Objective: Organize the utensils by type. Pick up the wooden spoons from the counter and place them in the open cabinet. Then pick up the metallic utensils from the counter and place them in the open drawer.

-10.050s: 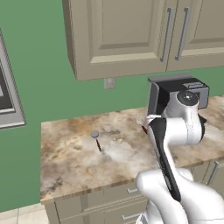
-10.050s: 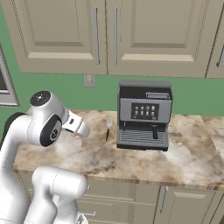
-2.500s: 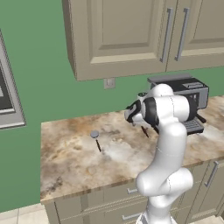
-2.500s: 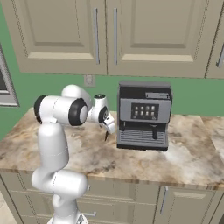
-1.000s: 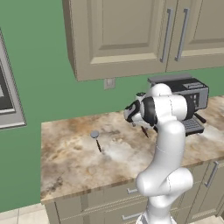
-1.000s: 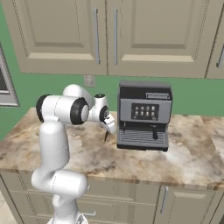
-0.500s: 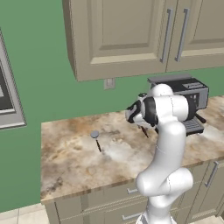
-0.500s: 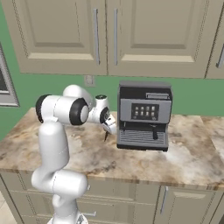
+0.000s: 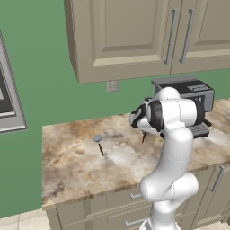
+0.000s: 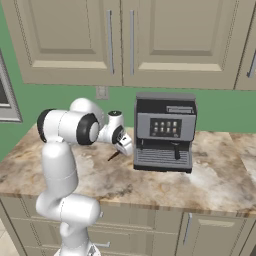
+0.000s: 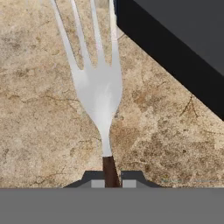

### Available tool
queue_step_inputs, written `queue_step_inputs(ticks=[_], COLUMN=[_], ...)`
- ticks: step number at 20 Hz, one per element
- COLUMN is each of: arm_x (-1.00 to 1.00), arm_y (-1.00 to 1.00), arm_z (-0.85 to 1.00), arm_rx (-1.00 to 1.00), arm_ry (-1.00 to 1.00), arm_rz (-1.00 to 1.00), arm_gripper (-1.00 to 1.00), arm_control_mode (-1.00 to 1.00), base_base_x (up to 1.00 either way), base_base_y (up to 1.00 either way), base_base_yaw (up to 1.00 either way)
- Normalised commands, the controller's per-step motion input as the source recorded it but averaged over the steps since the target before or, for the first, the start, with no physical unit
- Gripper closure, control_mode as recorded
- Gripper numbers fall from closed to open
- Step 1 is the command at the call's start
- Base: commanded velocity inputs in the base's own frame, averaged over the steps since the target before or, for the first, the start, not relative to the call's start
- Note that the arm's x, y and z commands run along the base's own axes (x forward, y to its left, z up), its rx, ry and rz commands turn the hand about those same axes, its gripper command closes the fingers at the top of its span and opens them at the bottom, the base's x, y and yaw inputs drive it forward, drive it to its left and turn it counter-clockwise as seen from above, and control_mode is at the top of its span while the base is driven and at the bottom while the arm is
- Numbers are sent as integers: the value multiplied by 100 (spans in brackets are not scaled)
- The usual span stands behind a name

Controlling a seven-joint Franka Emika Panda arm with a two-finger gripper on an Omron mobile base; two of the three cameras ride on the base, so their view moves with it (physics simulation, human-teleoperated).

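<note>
Between the two dark fingertips [image 11: 127, 176] of the hand [image 11: 111, 178] sits the brown handle of a silver fork [image 11: 97, 87]. The hand is pressed together on that handle. The fork's four long prongs point away from the hand, over the brown and beige stone of the tabletop [image 11: 39, 113]. The black side of the coffee machine [image 11: 175, 48] is just beside the prongs.

In the right base view, the hand [image 10: 123, 145] is low over the tabletop [image 10: 220, 175], close to the left side of the coffee machine [image 10: 164, 131]. A thin dark stick, the fork [image 10: 113, 156], pokes out under the hand.

In the left base view, the hand [image 9: 138, 119] is to the left of the coffee machine [image 9: 193, 92]. Well apart from it, to the left, a small utensil with a round grey head [image 9: 99, 143] and a thin dark handle lies on the tabletop [image 9: 72, 166].

Closed cupboards [image 9: 130, 36] hang on the green wall above.
</note>
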Motion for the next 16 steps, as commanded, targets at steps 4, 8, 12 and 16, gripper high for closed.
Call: queue_step_inputs(ticks=[4, 8, 12, 16], arm_x=[-44, -48, -52, -56], arm_y=[26, 23, 19, 13], arm_z=[-28, -24, -22, -12], arm_rx=[3, 3, 3, 4], arm_ry=[0, 0, 0, 0], arm_rz=[4, 6, 9, 10], arm_gripper=[100, 100, 100, 100], arm_control_mode=[-100, -100, -100, -100], base_base_x=[0, 0, 0, 0], base_base_y=[0, 0, 0, 0], base_base_yaw=[0, 0, 0, 0])
